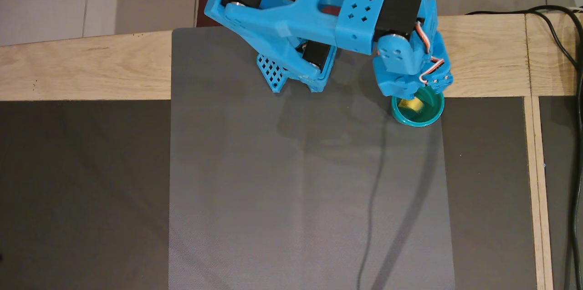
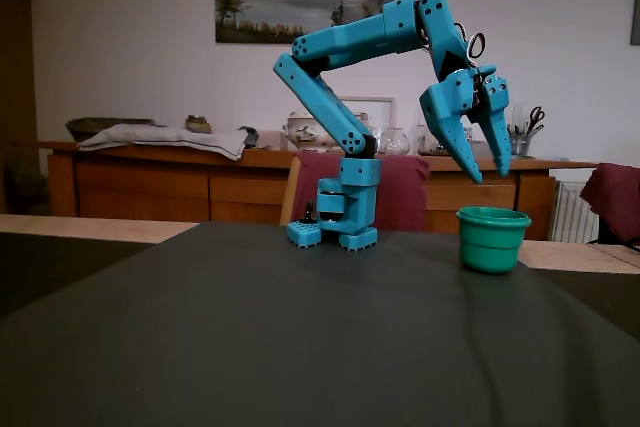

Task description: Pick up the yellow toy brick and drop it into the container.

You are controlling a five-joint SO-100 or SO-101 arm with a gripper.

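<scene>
Release step done: the brick [image 1: 409, 104] lies inside the cup [image 1: 432, 114] at the mat's [image 1: 296, 190] right edge, under the gripper [image 2: 490, 175], whose fingers stand apart and empty; next, retract the arm clear.

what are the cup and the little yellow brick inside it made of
The cup looks like smooth teal plastic with a thick moulded rim; in the overhead view its floor looks glossy, perhaps slightly see-through. The brick lying inside it appears to be pale yellow hard plastic, too small to confirm.

Overhead looks straight down; fixed view faces table-level, sharing arm [image 1: 319, 26].
</scene>
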